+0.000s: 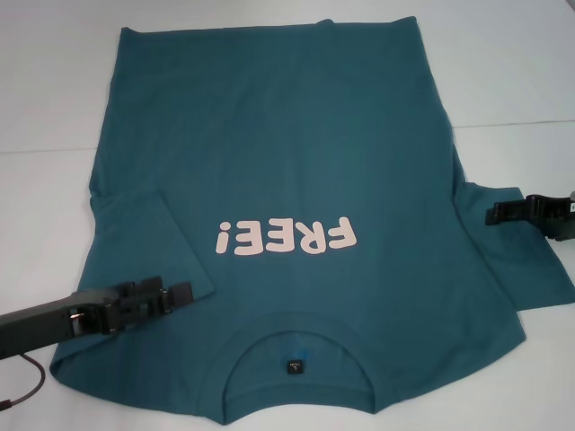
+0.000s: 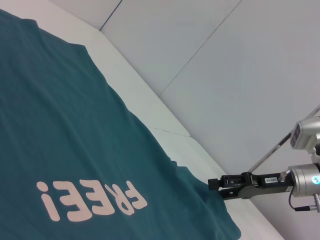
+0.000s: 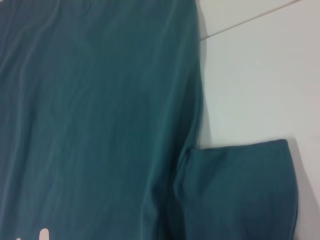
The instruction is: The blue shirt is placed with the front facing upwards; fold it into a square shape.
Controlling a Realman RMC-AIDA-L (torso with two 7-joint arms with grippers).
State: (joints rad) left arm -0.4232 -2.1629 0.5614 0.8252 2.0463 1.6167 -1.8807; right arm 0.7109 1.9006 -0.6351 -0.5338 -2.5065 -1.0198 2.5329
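Teal cotton, the blue shirt [image 1: 296, 171] has its left sleeve folded in under the left gripper [image 1: 184, 294]; next the right gripper [image 1: 492, 214], fingers open on both, should fold the right sleeve [image 1: 508, 256].

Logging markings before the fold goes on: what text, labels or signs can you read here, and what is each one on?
"FREE!": pale pink lettering on the chest of the blue shirt, upside down in the head view.
Small dark neck label inside the collar: too small to read.
Pale sticker on the right gripper: unreadable.

white table [image 1: 54, 108], seam lines [image 2: 200, 55]
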